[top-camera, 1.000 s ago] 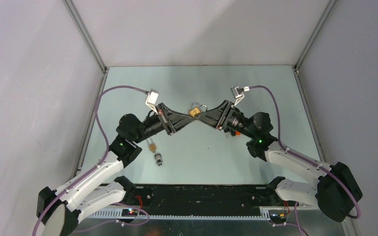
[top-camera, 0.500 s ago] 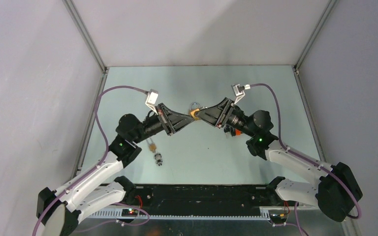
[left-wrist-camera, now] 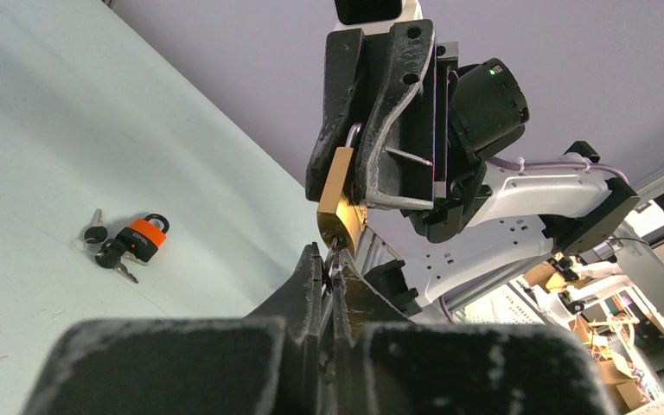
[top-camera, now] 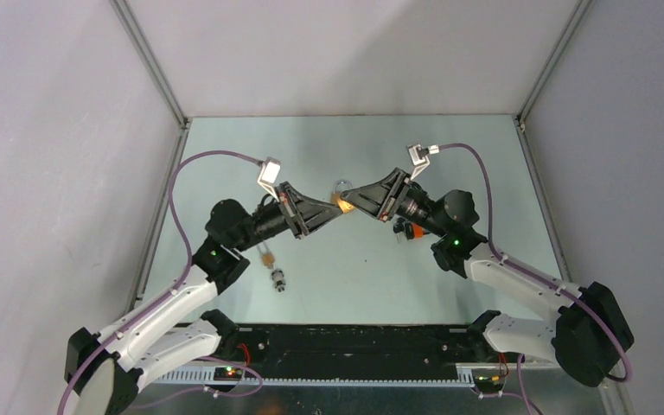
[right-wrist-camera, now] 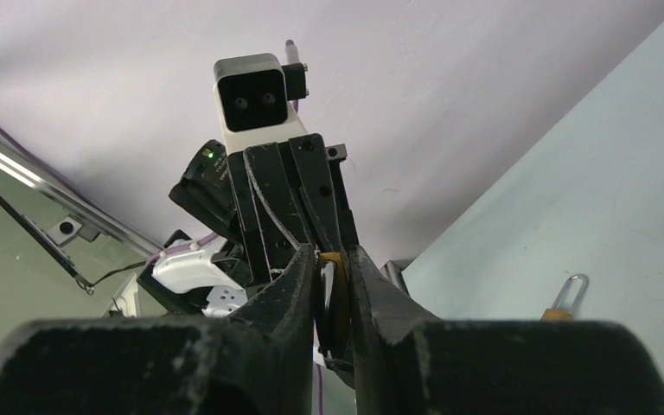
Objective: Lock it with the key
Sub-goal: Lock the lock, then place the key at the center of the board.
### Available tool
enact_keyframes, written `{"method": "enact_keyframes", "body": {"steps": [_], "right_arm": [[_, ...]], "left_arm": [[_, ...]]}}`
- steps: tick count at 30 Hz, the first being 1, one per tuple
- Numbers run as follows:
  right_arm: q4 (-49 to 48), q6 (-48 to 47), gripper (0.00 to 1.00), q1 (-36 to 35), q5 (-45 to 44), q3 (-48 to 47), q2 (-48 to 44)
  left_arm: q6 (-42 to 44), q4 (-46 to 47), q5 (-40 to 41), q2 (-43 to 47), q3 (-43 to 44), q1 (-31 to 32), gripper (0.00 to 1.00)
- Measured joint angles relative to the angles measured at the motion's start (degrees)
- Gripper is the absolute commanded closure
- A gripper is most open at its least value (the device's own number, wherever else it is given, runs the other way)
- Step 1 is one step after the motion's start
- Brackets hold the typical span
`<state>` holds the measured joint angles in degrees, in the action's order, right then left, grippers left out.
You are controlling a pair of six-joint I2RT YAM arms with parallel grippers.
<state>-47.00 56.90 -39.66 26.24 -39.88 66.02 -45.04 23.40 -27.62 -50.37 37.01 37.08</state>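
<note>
The right gripper (top-camera: 353, 199) has shifted slightly up and back over the last second, clamped on the brass padlock (left-wrist-camera: 341, 203) held aloft mid-table; the left gripper (top-camera: 332, 210) pinches the key (left-wrist-camera: 335, 252), tip at the lock's underside; insertion looks underway, turning remains
</note>
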Motion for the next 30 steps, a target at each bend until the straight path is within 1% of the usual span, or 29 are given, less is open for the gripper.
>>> {"method": "enact_keyframes", "body": {"steps": [6, 9, 13, 16, 19, 21, 24, 30], "right_arm": [[1.27, 0.11, 1.0, 2.21, 3.1, 0.0, -0.11], [2.56, 0.31, 1.0, 3.98, 4.66, 0.39, -1.09], [2.12, 0.55, 1.0, 9.01, 2.45, 2.75, -4.28], [1.62, 1.14, 1.0, 10.08, 2.12, 3.63, -4.66], [2.25, 1.36, 1.0, 10.27, 2.1, 4.22, -4.57], [3.56, 0.96, 1.0, 10.23, 2.05, 4.66, -4.42], [6.88, -1.07, 1.0, 9.49, 1.18, 6.25, -3.8], [16.81, -7.37, 1.0, 4.0, -3.87, 11.34, 1.95]], "left_arm": [[-0.17, 0.09, -1.53, -0.17, -0.28, -1.27, 1.0], [-0.07, 1.01, -2.95, 0.92, -2.36, -2.32, 1.0], [-0.13, 0.9, -5.7, 5.6, -7.17, -5.22, 1.0], [-0.04, 0.9, -6.97, 6.51, -8.09, -6.05, 1.0], [0.17, 0.83, -7.13, 5.55, -8.09, -6.27, 1.0], [0.57, 0.57, -6.84, 3.85, -8.09, -6.29, 1.0], [1.22, -0.22, -4.92, -1.25, -8.33, -6.05, 1.0], [3.19, -1.86, 4.11, -18.23, -8.52, -1.62, 1.0]]}}
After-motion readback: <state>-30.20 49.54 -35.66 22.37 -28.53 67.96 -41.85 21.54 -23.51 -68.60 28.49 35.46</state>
